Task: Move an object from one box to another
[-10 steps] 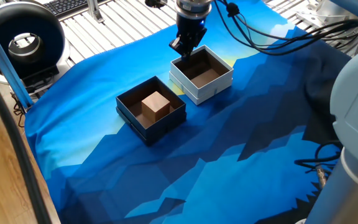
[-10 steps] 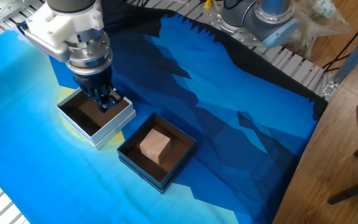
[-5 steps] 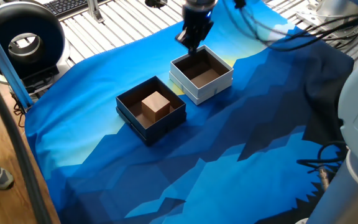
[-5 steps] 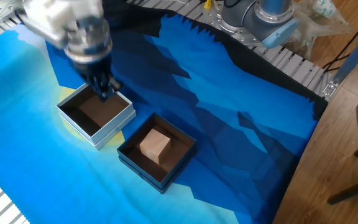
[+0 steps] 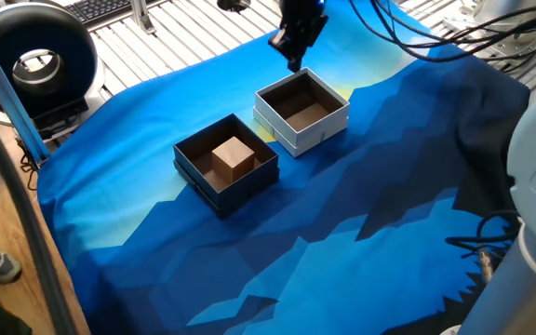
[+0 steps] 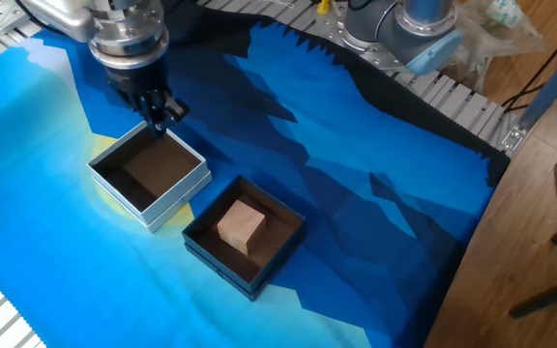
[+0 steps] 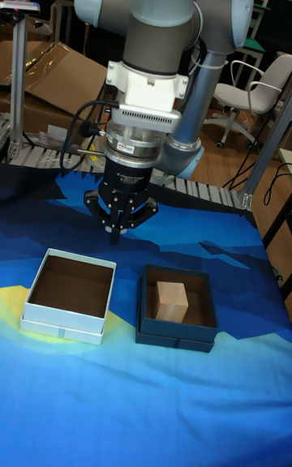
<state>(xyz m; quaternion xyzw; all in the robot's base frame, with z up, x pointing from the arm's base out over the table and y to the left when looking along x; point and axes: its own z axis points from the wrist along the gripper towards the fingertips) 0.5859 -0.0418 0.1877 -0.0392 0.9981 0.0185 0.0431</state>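
Two boxes sit side by side on the blue surface (image 7: 146, 402), the cube (image 7: 171, 301) already inside the dark box (image 7: 177, 308) at middle right, the white box (image 7: 69, 296) empty, and above them the fingers (image 7: 120, 228) look pinched together holding nothing, so a low swing could bump a wall.

We see even, bright overhead light on the blue cloth (image 5: 249, 242), with soft shadows inside the white box (image 5: 301, 110) and the dark box (image 5: 226, 163). Both table views look sharp around the white box; left of it, one view's edge shows motion blur. The tall view's background above it is dimmer.
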